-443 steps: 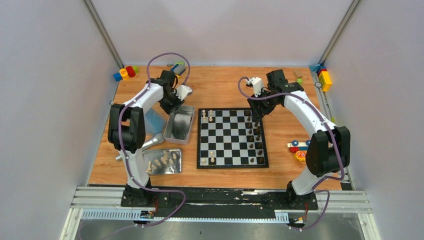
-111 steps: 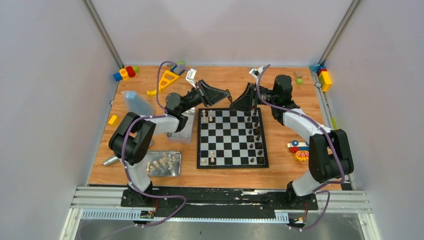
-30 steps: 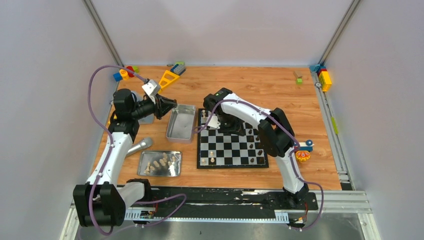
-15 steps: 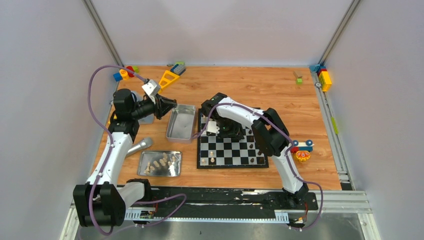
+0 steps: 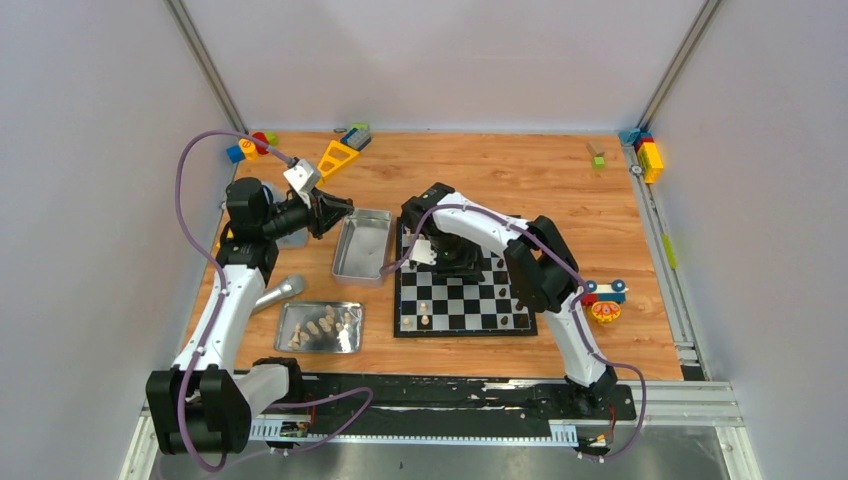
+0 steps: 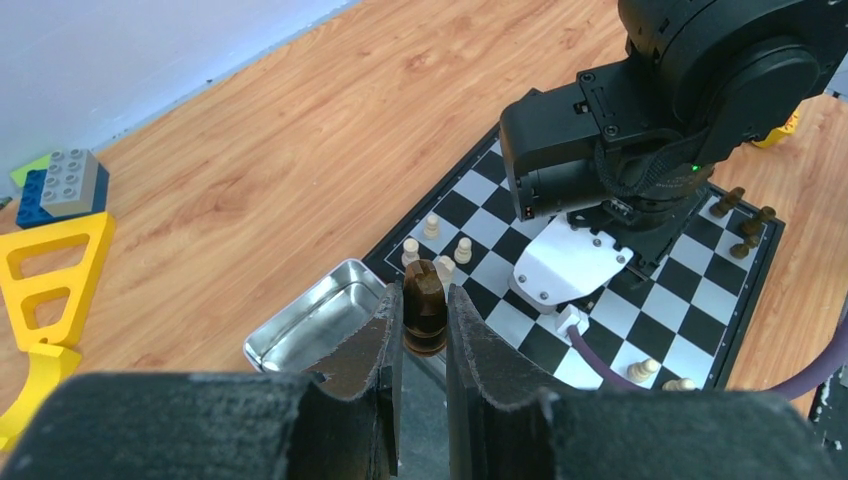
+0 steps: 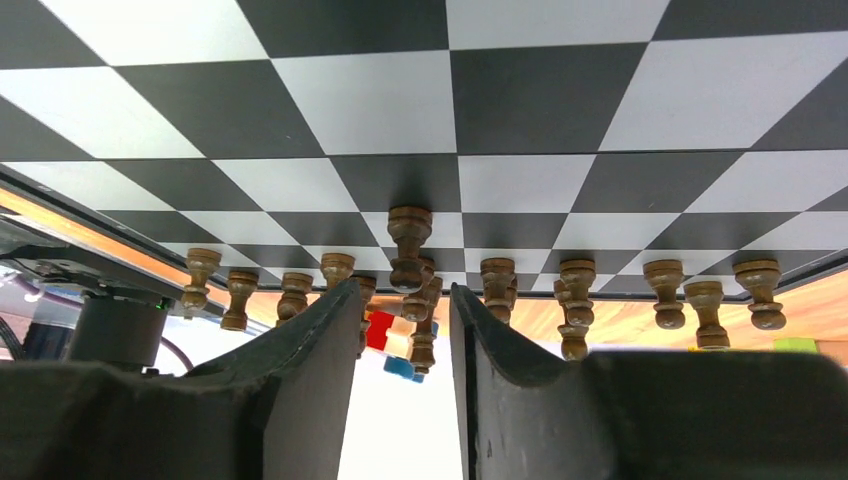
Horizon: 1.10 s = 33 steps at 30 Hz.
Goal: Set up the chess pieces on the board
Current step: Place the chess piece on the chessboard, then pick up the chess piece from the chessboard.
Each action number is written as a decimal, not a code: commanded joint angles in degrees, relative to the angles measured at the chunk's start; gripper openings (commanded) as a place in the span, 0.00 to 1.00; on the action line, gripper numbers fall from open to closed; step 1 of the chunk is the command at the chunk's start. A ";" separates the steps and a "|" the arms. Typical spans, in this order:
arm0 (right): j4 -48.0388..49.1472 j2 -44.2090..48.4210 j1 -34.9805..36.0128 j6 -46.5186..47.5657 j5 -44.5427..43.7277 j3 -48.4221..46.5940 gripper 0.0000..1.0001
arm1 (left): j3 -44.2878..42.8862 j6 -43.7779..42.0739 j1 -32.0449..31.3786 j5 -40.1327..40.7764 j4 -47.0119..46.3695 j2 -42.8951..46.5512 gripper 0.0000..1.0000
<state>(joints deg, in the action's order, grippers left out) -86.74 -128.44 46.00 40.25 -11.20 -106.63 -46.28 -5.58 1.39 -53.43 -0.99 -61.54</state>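
Here, 1 dark chess piece [image 6: 424, 312] in the left hand [image 6: 423, 298].

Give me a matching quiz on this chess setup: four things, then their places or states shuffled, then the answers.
1. left gripper
2. right gripper
3. near tray
4. yellow triangle

A. holds pale pieces
B. open over the board
C. near the table's far edge
D. shut on a dark piece

Pairs: 1-D, 2-B, 3-A, 4-C

Bright even light, soft shadows, glare on metal tray [image 6: 310, 322], left claw [image 6: 424, 308] slightly blurred
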 commanded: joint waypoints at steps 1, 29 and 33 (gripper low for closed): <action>-0.51 3.94 0.03 -0.49 4.82 -3.46 0.42 | -1.80 -1.39 0.47 -0.18 -1.85 0.30 0.00; 36.31 28.20 -14.62 -14.48 31.01 27.36 0.54 | -5.56 9.10 -0.83 -1.11 -15.45 -8.91 0.00; 38.26 27.36 -14.62 -14.80 30.67 28.96 0.52 | -5.32 8.79 -0.86 -0.87 -15.15 -8.86 0.00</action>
<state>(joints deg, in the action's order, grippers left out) -55.40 -102.45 31.31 27.20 18.13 -78.26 -51.29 2.74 0.73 -54.72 -13.67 -70.78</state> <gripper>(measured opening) 0.535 0.235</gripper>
